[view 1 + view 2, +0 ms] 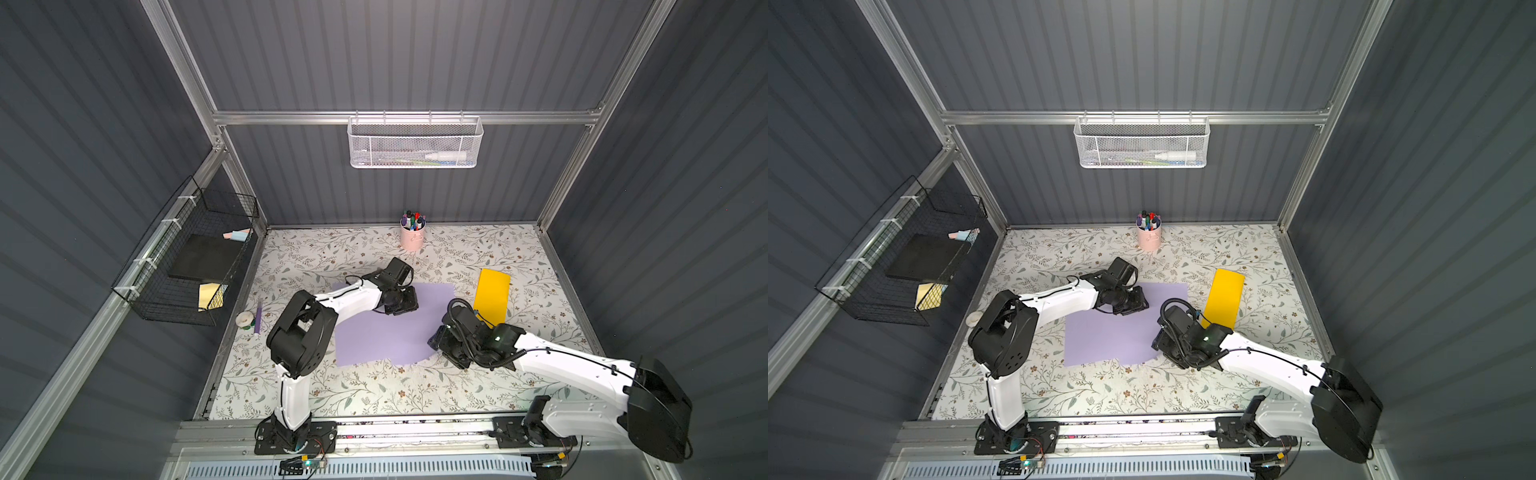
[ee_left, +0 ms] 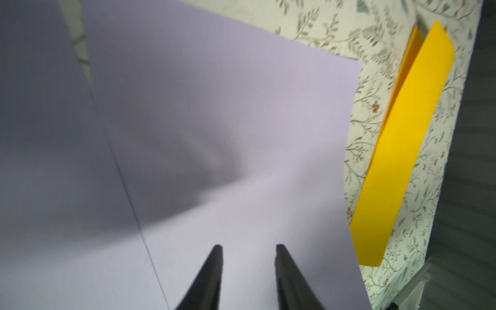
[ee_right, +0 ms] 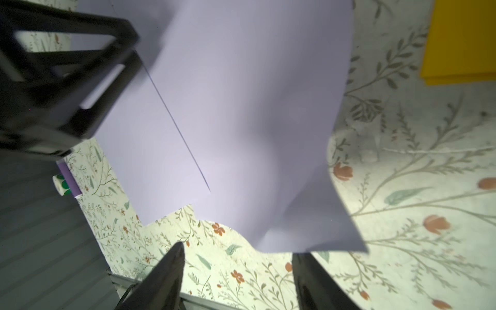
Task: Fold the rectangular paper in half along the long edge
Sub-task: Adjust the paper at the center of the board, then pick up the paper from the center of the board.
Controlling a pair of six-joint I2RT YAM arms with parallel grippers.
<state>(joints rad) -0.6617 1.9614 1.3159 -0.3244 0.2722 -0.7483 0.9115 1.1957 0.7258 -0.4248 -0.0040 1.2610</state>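
The lilac paper [image 1: 395, 328] [image 1: 1113, 336] lies spread on the floral table, and a thin dark line runs across it [image 3: 177, 126]. Its near right corner [image 3: 322, 236] curls up off the table. My left gripper [image 1: 402, 305] [image 1: 1134, 305] hangs over the far part of the sheet. In the left wrist view it [image 2: 249, 245] stands open with only paper [image 2: 241, 134] behind the gap. My right gripper [image 1: 434, 343] [image 3: 237, 249] is open at the near right corner. The curled edge lies just beyond one fingertip [image 3: 300, 257], and nothing is between the fingers.
A folded yellow paper [image 1: 492, 297] [image 2: 402, 150] lies just right of the lilac sheet. A pink cup of pens [image 1: 412, 237] stands at the back. A tape roll [image 1: 245, 319] and a purple strip [image 1: 258, 318] lie at the left edge. Wire baskets [image 1: 187, 266] [image 1: 415, 143] hang on the walls.
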